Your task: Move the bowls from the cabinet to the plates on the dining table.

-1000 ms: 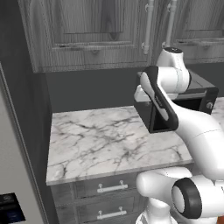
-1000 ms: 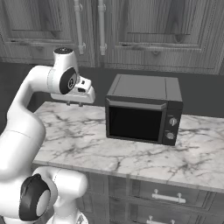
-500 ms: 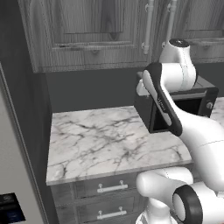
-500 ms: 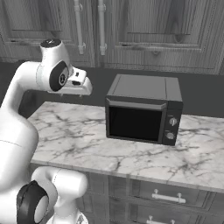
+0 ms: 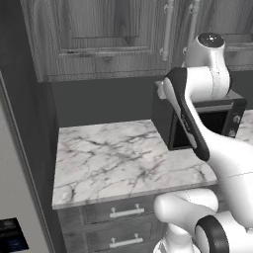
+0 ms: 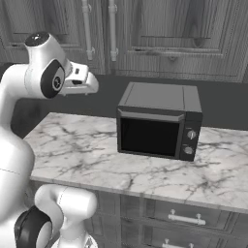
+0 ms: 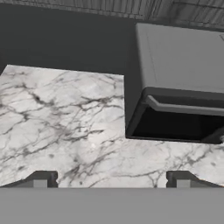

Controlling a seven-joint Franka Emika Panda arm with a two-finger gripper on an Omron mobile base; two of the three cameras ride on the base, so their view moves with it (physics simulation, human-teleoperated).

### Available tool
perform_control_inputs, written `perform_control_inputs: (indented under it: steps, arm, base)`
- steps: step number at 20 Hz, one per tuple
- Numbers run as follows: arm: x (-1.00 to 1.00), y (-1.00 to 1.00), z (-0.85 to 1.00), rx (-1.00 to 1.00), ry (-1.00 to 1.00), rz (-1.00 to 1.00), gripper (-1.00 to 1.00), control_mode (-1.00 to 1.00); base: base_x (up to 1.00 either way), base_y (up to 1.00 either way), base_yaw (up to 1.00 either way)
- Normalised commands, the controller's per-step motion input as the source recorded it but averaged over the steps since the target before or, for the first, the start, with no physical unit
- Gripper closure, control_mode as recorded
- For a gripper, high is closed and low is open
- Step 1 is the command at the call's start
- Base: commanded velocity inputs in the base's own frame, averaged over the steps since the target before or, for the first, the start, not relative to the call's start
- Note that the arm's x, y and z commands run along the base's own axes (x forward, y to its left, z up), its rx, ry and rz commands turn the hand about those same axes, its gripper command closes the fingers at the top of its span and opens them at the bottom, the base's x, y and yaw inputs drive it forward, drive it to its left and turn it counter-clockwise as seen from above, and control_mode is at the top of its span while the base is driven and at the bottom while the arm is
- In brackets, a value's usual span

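Since a second ago the arm has risen, lifting its upper joint from counter height toward the cabinet [image 6: 145, 24] doors, while the base and the scene hold steady. The pincer [image 7: 109, 178] hangs in the air with nothing in it, its two tips spread wide apart and aimed downward. Below and ahead of it lies the marble counter [image 7: 57, 118], and ahead to its right in the hand view stands the black microwave [image 7: 179, 83]. The cabinet sits above the pincer, its doors closed and the silver bar handles [image 6: 87, 29] untouched. No bowl, plate or dining table can be made out, so I judge the task is at its very start: the doors must be opened and both bowls fetched and carried.
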Motion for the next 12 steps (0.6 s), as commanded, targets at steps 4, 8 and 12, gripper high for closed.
perform_control_inputs:
  steps: [4,8,12]
  arm:
    - [-0.03,-0.21,0.46,-0.01,-0.13,-0.01,-1.00,-1.00]
    - [0.00,-0.28,0.43,0.00,-0.12,0.00,-1.00,-1.00]
    - [-0.01,-0.28,0.45,0.00,-0.12,0.00,-1.00,-1.00]
  base:
    - [0.00,0.00,0.00]
    - [0.00,0.00,0.00]
    - [0.00,0.00,0.00]
